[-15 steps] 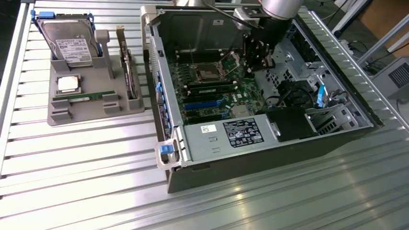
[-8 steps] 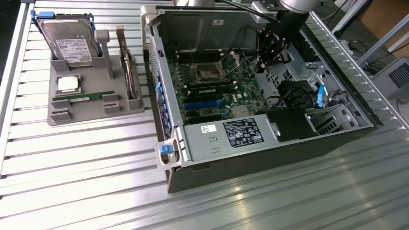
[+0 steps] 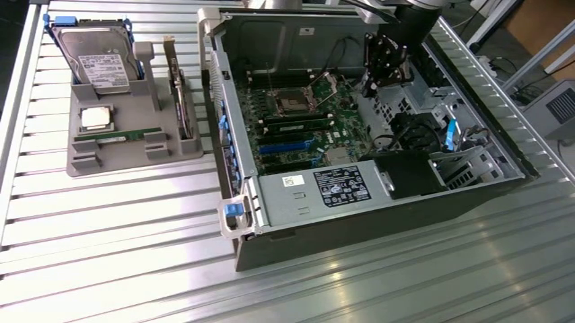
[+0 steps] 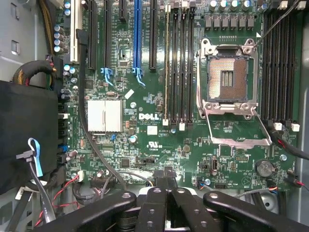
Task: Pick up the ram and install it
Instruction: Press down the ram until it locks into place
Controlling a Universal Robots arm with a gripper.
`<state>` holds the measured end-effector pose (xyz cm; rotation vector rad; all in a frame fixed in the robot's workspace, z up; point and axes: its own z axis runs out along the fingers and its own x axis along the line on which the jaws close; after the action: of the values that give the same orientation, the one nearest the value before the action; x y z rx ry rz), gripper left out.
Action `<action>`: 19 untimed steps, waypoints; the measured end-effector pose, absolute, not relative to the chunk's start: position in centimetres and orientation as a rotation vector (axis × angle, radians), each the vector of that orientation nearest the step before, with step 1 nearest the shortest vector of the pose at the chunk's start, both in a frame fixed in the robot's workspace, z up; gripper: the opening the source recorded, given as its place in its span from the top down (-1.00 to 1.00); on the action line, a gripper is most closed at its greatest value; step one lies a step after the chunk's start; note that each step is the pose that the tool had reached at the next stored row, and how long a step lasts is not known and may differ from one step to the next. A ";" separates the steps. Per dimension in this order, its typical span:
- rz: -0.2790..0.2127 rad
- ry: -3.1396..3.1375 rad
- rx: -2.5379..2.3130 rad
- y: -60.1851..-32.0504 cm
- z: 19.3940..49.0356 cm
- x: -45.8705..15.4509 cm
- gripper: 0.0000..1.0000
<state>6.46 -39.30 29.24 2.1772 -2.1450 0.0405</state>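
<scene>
A long green ram stick [image 3: 117, 136] lies flat in the grey tray [image 3: 90, 168] on the exterior view's left. A second ram stick [image 3: 301, 125] stands seated in a motherboard slot inside the open computer case [image 3: 359, 222]. The wrist view shows it edge-on [image 4: 167, 67] beside empty black slots [image 4: 182, 67]. My gripper [image 3: 382, 75] hangs over the far part of the case, well away from the tray. Its black fingers [image 4: 157, 181] meet over the board's edge, shut with nothing between them [image 4: 163, 180].
The tray also holds a hard drive [image 3: 94, 60], a square silver processor [image 3: 95, 118] and an upright expansion card [image 3: 182, 101]. The open processor socket [image 4: 229, 79], the power supply [image 3: 332, 192] and loose cables [image 3: 395, 138] lie within the case.
</scene>
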 end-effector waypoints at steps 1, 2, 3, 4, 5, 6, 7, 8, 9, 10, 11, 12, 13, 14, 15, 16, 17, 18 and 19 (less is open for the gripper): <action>0.041 -2.145 2.177 -39.3 29.2 6.5 0.80; 0.041 -2.145 2.177 -39.3 29.2 6.5 0.80; 0.041 -2.145 2.177 -39.3 29.2 6.5 0.80; 0.041 -2.145 2.177 -39.3 29.2 6.5 0.80; 0.041 -2.145 2.177 -39.3 29.2 6.5 0.80; 0.040 -2.145 2.177 -39.3 29.2 6.5 0.80; 0.041 -2.145 2.177 -39.3 29.2 6.5 0.80; 0.040 -2.145 2.177 -39.3 29.2 6.5 0.80; 0.041 -2.145 2.177 -39.3 29.2 6.5 0.80; 0.041 -2.145 2.177 -39.3 29.2 6.5 0.80; 0.040 -2.145 2.177 -39.3 29.2 6.5 0.80; 0.041 -2.145 2.177 -39.3 29.2 6.5 0.80; 0.041 -2.145 2.177 -39.3 29.2 6.5 0.80; 0.041 -2.148 2.173 -39.3 29.2 6.5 0.80; 0.042 -2.155 2.165 -39.3 29.2 6.5 0.80; 0.042 -2.167 2.151 -39.3 29.2 6.5 0.80; 0.042 -2.183 2.135 -39.3 29.2 6.5 0.80; 0.042 -2.191 2.126 -39.3 29.2 6.5 0.80; 0.041 -2.203 2.112 -39.3 29.2 6.5 0.80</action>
<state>6.46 -39.30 29.22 2.1124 -2.2033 0.0414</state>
